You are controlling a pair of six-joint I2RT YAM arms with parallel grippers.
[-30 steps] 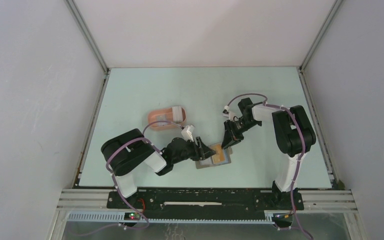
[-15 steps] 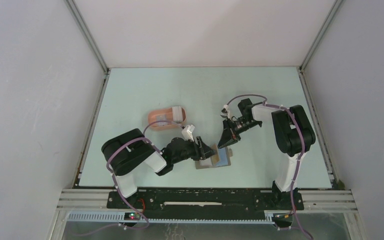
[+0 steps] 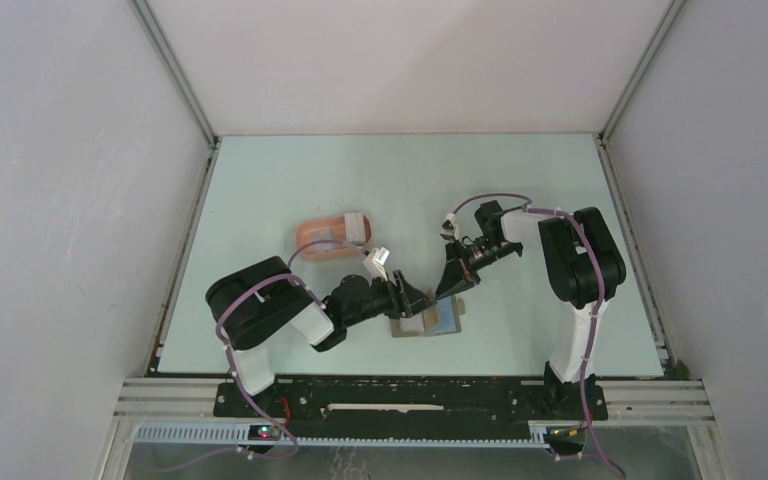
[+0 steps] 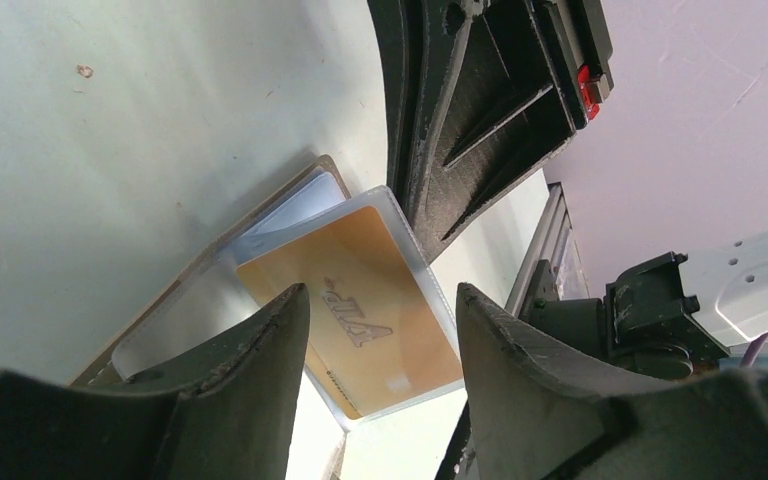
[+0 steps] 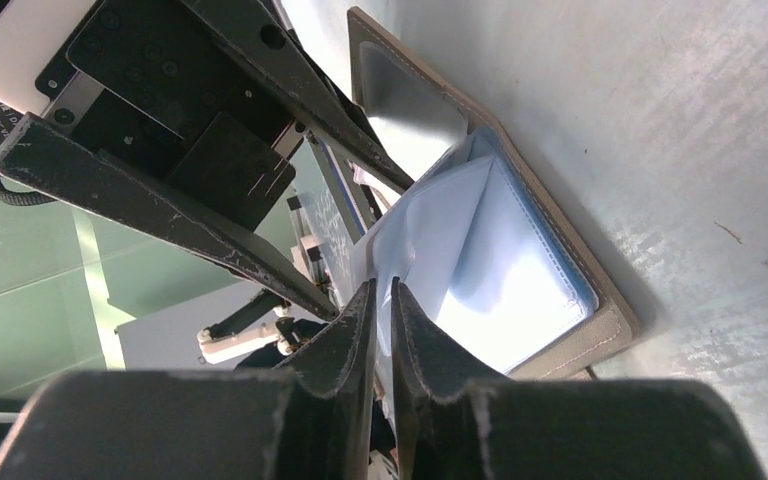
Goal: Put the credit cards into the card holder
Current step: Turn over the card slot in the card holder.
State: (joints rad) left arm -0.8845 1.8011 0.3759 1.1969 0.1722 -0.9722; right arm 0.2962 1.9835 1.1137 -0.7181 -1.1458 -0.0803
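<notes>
A grey folding wallet [image 3: 406, 330] lies open at the near middle. A blue card [image 3: 447, 318] shows in its right half and also in the right wrist view [image 5: 505, 275]. My right gripper [image 3: 451, 284] is shut on the edge of a clear sleeve that holds the yellow-orange card [image 4: 360, 305], and the sleeve is lifted off the wallet. My left gripper [image 3: 417, 300] is open, low over the wallet's left half, with its fingers either side of the lifted card. The salmon-pink card holder [image 3: 318, 240] sits to the far left with a whitish card [image 3: 357, 226] on its right end.
The two grippers are close together over the wallet; the right gripper's fingers [image 4: 460, 130] fill the left wrist view just past the card. A raised frame rail [image 3: 196, 215] edges the table on the left, and another rail edges it on the right.
The yellow-orange card lay flat on the wallet's right half a second ago. My right gripper has lifted it in its sleeve, which uncovers the blue card. The left gripper has shifted slightly right.
</notes>
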